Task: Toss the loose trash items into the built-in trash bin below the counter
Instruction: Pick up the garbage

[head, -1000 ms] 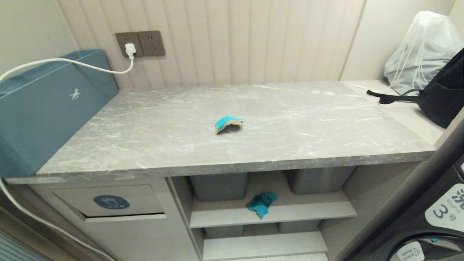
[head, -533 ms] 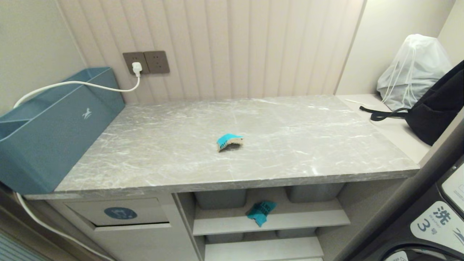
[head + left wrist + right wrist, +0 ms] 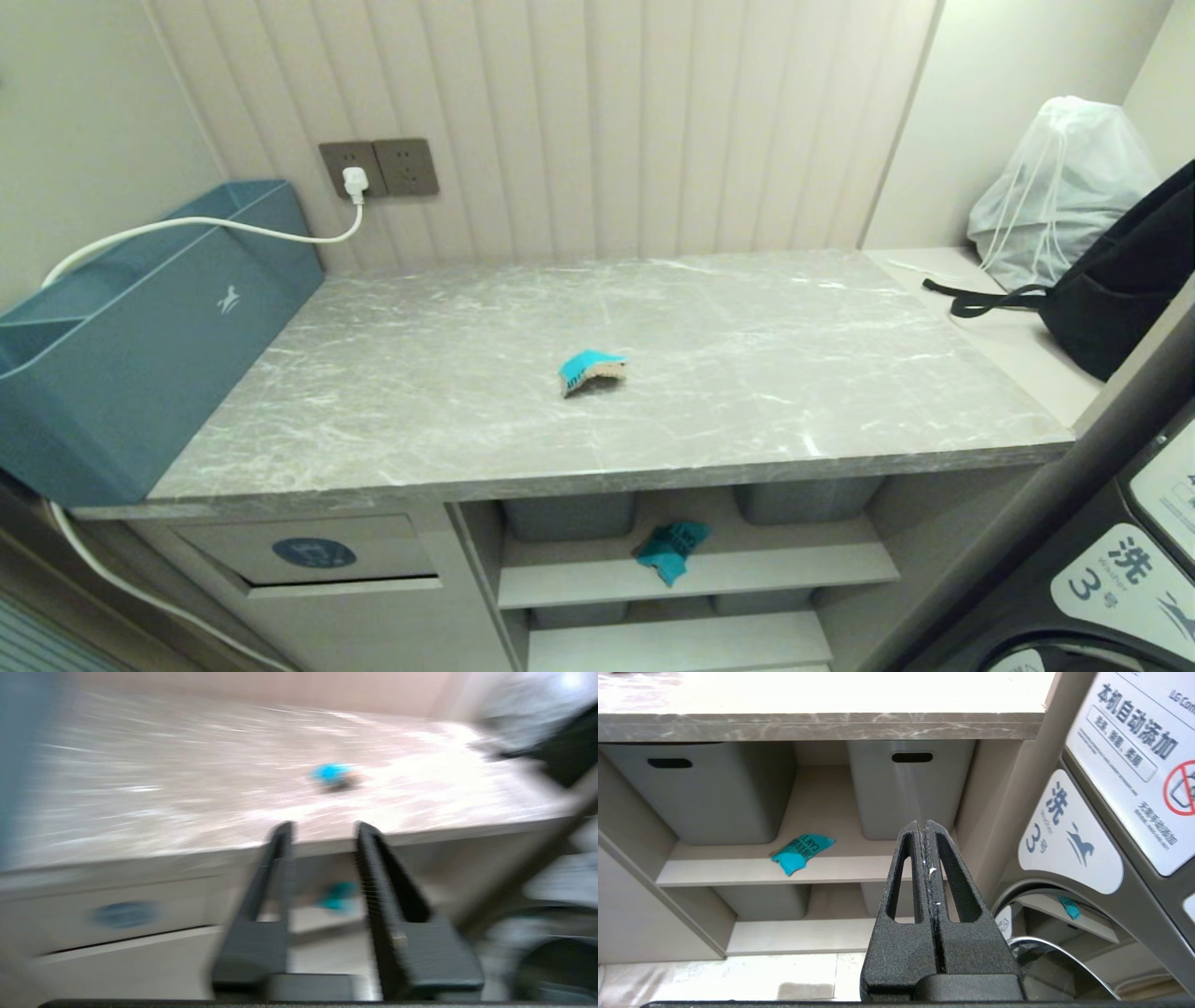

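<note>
One teal wrapper with a tan inner side [image 3: 590, 370] lies near the middle of the grey marble counter [image 3: 392, 411]. A second teal wrapper with dark lettering [image 3: 670, 549] [image 3: 802, 851] rests on the upper shelf under the counter, between two grey bins. The trash bin flap with its round blue sticker [image 3: 314, 553] [image 3: 124, 913] sits below the counter at the left. Neither arm shows in the head view. My left gripper [image 3: 322, 828] is open and empty, in front of the counter's edge. My right gripper [image 3: 924, 825] is shut on nothing, low before the shelves.
A teal-blue box [image 3: 121, 355] stands on the counter's left end, with a white cable [image 3: 187, 227] plugged into the wall socket. A black bag [image 3: 1120, 280] and a white drawstring sack [image 3: 1055, 187] lie at the right. A washer front [image 3: 1120, 826] is at my right.
The head view has risen and tilted up, so the whole scene has slid down in the picture. The wrappers lie where they were.
</note>
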